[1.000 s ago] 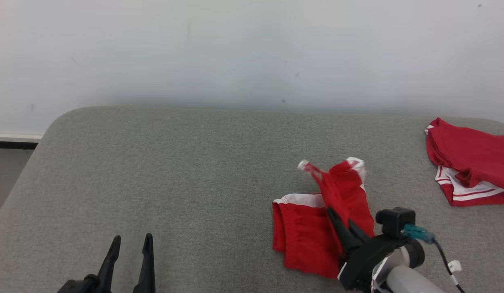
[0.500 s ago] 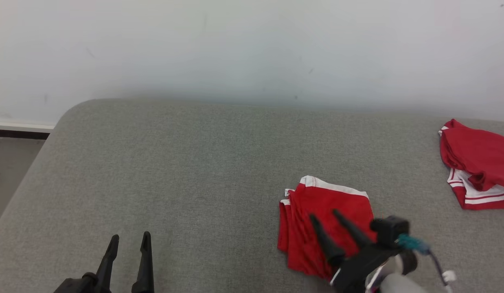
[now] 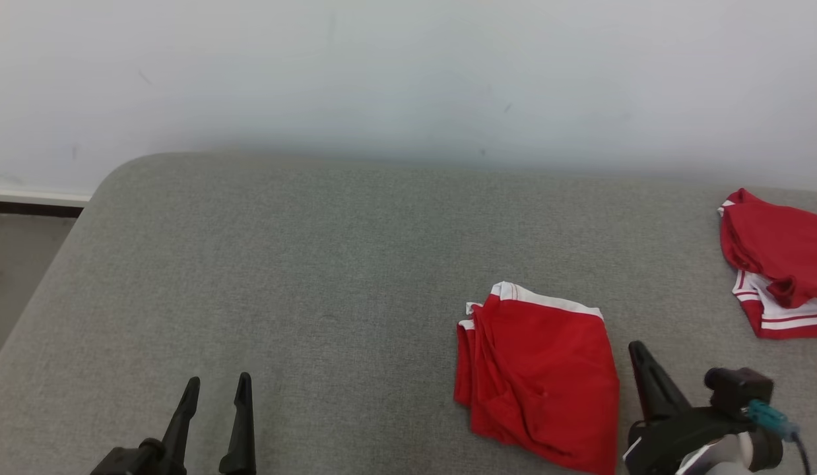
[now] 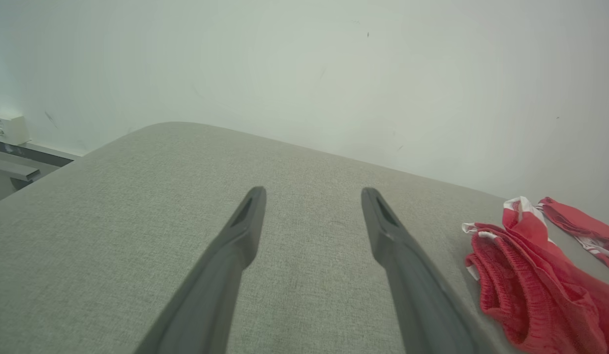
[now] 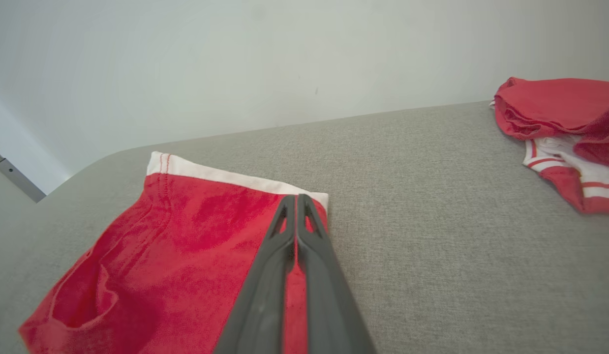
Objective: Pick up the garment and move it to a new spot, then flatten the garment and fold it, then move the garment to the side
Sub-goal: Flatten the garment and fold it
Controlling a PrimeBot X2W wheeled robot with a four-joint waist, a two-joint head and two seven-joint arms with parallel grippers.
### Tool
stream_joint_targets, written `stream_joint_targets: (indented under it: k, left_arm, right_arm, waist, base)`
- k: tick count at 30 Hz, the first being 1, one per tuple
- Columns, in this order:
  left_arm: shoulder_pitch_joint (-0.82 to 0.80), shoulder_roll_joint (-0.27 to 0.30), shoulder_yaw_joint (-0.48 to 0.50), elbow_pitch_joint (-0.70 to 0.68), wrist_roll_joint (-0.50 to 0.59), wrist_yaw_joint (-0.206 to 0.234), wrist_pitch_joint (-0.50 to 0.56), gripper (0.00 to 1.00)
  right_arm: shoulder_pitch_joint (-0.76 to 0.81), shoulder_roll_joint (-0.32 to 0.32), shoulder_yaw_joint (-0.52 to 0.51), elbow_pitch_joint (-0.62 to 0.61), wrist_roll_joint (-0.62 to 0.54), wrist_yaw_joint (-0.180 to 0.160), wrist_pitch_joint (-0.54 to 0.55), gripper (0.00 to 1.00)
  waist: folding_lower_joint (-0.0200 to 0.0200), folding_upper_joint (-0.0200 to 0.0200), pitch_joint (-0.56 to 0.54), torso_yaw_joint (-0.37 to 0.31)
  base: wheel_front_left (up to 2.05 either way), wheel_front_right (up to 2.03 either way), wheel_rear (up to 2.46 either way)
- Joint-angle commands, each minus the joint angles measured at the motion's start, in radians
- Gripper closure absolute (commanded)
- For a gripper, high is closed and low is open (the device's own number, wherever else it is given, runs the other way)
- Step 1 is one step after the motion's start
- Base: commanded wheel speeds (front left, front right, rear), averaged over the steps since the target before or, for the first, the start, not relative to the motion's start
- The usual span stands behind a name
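- Just left of the right jaws, the red garment (image 3: pixel 537 382) lies folded on the grey fabric-covered counter (image 3: pixel 303 264). Its white band faces away from the robot and its stacked folded edges face the left jaws.
- In the right wrist view the garment (image 5: pixel 176 246) spreads to the left of the fingers, with a small crease at its near left corner. Its white band ends level with the fingertips.
- The right jaws are pressed fully together and hold nothing. The dark fingers (image 3: pixel 653 386) point away from the robot along the garment's right edge. Whether they touch the cloth or hang above it I cannot tell.
- In that arm's own view the two fingers (image 5: pixel 272 280) meet in a single seam over the garment's right margin.
- Behind the right jaws sits a black wrist camera (image 3: pixel 735 386) with a teal plug (image 3: pixel 765 415).
- The left jaws stand wide apart and empty over bare counter, fingers (image 3: pixel 184 415) pointing forward. The garment (image 4: pixel 526 280) lies well off to their right.
- Ahead and to the right of the right jaws, well apart from the folded garment, a second red garment with white stripes (image 3: pixel 778 264) lies crumpled.
- Beyond both jaws a pale wall (image 3: pixel 382 79) rises behind the counter.
- Outside the left jaws, past the counter's rounded corner, a strip of floor (image 3: pixel 12 264) shows.
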Motion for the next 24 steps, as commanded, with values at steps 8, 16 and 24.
stream_joint_targets:
  k: [8,16,24]
  left_arm:
    - [-0.029,0.0,-0.007,0.005,0.017,-0.007,0.0,0.0]
    - [-0.048,0.0,-0.013,0.012,0.01,-0.01,0.0,0.0]
    - [-0.051,0.0,-0.017,0.018,0.003,-0.007,0.0,0.0]
  right_arm:
    - [-0.02,0.109,-0.01,0.107,-0.105,-0.002,0.0,1.0]
    - [-0.037,0.215,0.1,0.15,-0.164,-0.002,0.0,1.0]
    - [-0.06,0.222,0.174,0.084,-0.126,-0.002,0.0,1.0]
  waist:
    - [0.0,0.0,0.037,0.043]
    - [0.0,0.0,0.055,0.067]
    - [0.0,0.0,0.048,0.065]
  base:
    - [0.0,0.0,0.0]
    - [0.0,0.0,0.0]
    - [0.0,0.0,0.0]
